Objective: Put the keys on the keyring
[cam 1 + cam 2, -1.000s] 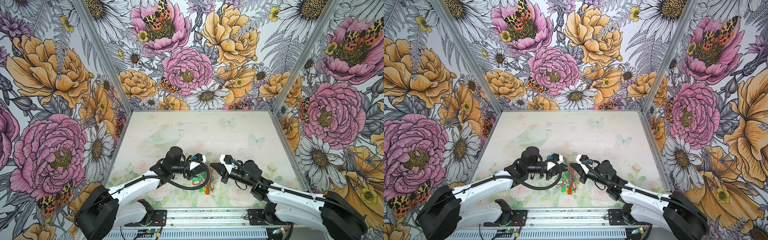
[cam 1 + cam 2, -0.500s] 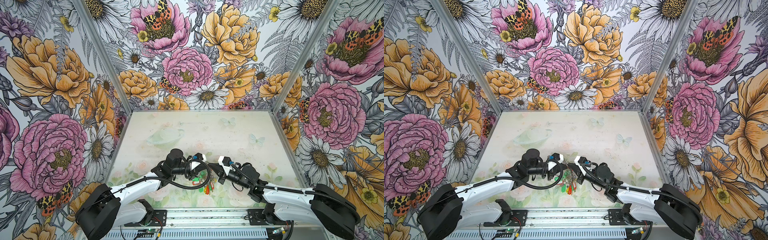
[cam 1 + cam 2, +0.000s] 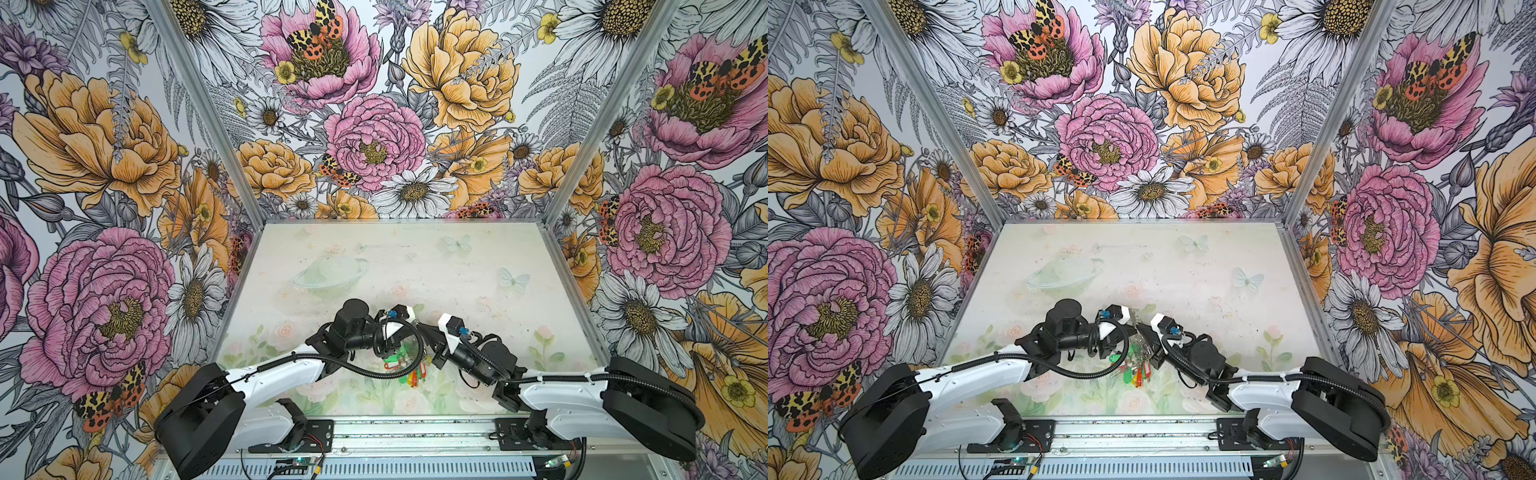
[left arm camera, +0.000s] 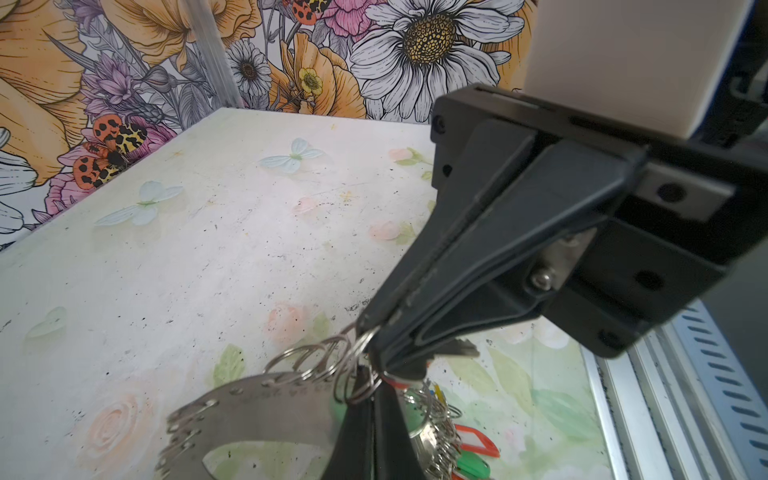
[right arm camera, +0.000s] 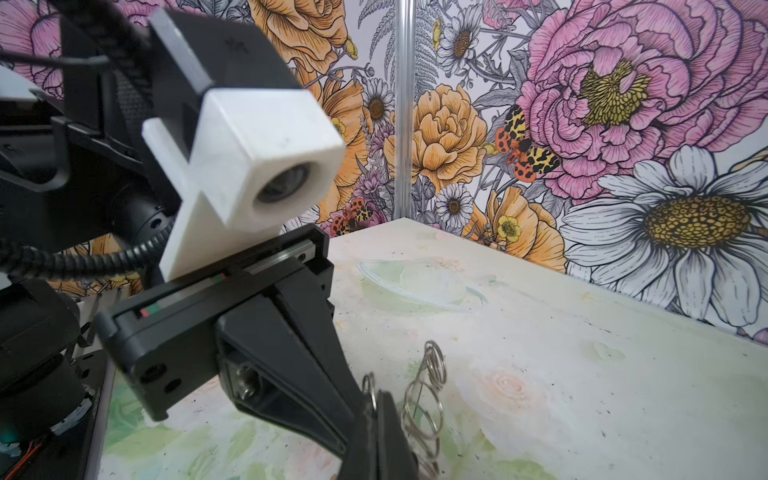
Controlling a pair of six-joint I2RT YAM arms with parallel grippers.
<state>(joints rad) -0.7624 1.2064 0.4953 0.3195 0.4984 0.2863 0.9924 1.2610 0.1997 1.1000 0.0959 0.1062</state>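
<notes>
Alt text: A pale printed tabletop [image 3: 457, 266] sits inside flowered walls. In both top views the left arm [image 3: 282, 370] reaches in from 7 o'clock and the right arm [image 3: 557, 395] from 5 o'clock. Their tips meet near 6 o'clock, close to the front edge, over a cluster of coloured tags [image 3: 409, 374].

In the left wrist view the keyring [image 4: 257, 411] is a flat grey plate with split rings [image 4: 316, 357] standing along its rim. The left jaws are closed and pinch that rim where the rings crowd together. The right jaws are closed on the key [image 4: 455, 348]. Its dark blade pokes out sideways, and a sliver of its red tag shows just under the tips, touching the nearest rings.

The step in hand looks like threading: the key is at the rim and not yet hung on a ring. The next move likely calls for a small, precise feed of the key's loop into one split ring while the left jaws hold the plate steady.

In the top views the arms and a cable cover the meeting point. The plate is cut off at the edge of the left wrist view. The right wrist view is mostly blocked by the left arm's camera. I cannot tell whether any ring has been pried open, and most of the red tag is hidden.
</notes>
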